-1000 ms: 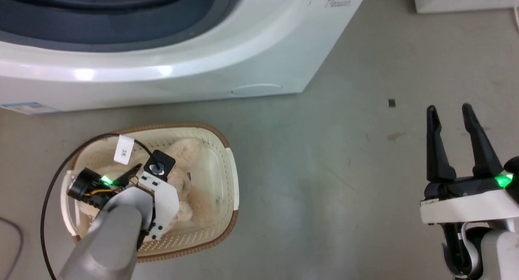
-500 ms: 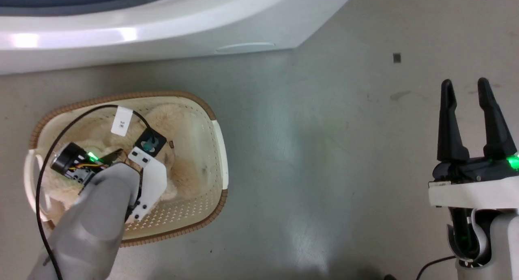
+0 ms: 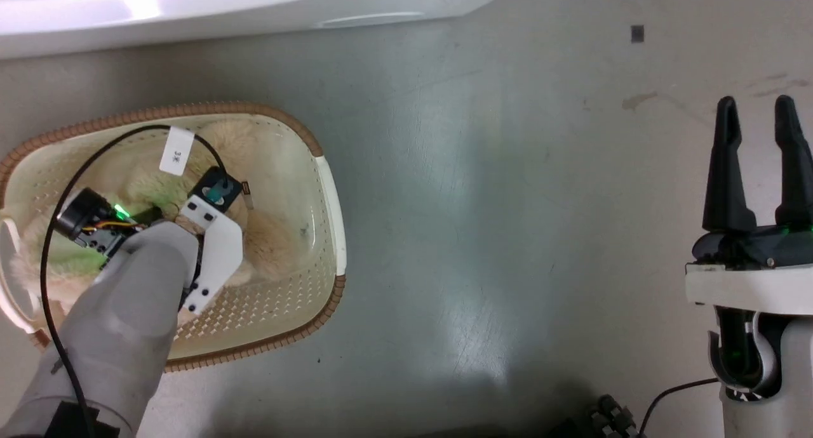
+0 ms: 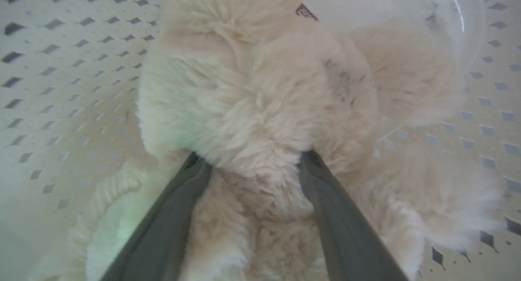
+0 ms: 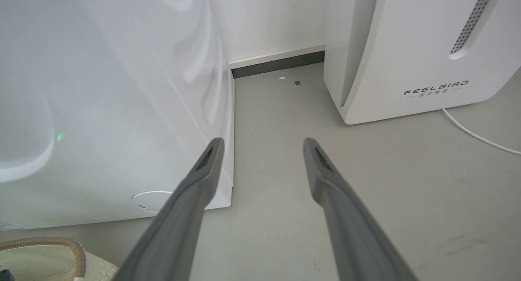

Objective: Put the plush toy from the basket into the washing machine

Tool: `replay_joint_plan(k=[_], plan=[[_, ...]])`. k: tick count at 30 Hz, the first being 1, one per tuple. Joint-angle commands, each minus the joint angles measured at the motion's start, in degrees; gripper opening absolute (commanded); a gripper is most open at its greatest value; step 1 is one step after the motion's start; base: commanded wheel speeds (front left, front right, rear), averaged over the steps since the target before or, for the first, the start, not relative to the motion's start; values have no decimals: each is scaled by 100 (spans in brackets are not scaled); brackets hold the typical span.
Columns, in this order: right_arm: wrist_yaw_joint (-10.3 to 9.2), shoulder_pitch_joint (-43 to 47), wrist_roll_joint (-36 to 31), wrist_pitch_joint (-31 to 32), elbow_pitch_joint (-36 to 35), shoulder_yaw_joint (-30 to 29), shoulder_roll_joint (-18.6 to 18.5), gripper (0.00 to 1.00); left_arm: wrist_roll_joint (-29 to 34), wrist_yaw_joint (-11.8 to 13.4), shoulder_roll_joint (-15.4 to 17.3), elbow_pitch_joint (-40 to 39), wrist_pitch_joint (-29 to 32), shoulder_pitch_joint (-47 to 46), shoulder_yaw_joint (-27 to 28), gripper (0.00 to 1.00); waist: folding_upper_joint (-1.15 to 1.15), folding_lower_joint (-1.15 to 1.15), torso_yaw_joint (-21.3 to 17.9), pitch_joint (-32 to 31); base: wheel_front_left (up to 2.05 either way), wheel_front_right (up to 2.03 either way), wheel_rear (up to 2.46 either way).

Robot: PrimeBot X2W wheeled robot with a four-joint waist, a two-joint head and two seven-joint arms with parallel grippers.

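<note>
The left gripper [image 4: 252, 161] reaches down into the basket [image 3: 329, 190], which stands on the floor [image 3: 483, 190] at the robot's left. Its fingers [image 4: 171, 216] are spread wide, one on each side of a bulge of the plush toy [image 4: 260, 93], with their tips sunk in the shaggy fur. The plush toy lies on the basket's bottom, close to the perforated wall. The right gripper [image 3: 755, 103] hangs over bare floor well apart from the basket, its fingers parted and holding nothing. Beyond the basket stands the washing machine [image 3: 190, 6], its white front near the basket's far rim without touching it. Farther off, to the right of it, sits a white FEELBIRD appliance [image 5: 407, 45], with a white cable [image 5: 476, 136] on the floor beside it.
</note>
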Motion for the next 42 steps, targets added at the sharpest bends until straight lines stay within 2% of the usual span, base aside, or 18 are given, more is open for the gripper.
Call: replay_joint_plan(k=[1, 2, 3, 4, 5, 17, 27, 42], plan=[[-4, -191, 72, -80, -41, -22, -2, 100, -29, -32, 45, 254, 22, -189, -121, 100, 0, -1, -12, 120, 0, 0, 0], [-4, -209, 86, -92, -37, -24, -2, 100, -35, -38, 43, 313, 30, -233, -154, 100, 0, -1, -19, 148, 0, 0, 0], [-4, -225, 98, -104, -32, -26, -2, 100, -35, -46, 41, 372, 21, -282, -195, 45, 0, -1, -26, 176, 0, 0, 0], [-4, -241, 109, -116, -26, -30, -2, 100, -46, -53, 43, 431, 12, -334, -224, 9, 0, -1, -34, 203, 0, 0, 0], [-4, -258, 121, -128, -19, -36, -2, 100, -57, -63, 55, 490, 34, -381, -255, 0, 0, -1, -43, 234, 0, 0, 0], [-4, -398, 258, -258, 158, -100, -3, 100, -231, -165, 216, 1131, 197, -707, -625, 0, 0, -1, -148, 328, 0, 0, 0], [-4, -126, 150, -258, 711, -171, -3, 100, -527, -173, 98, 1131, -342, -296, -631, 0, 0, -1, -13, -523, 0, 0, 0], [-4, 599, 11, -258, 1045, -385, -3, 100, -1165, -177, -471, 1131, -1446, 481, -874, 0, 0, -1, 504, -2222, 0, 0, 0]])
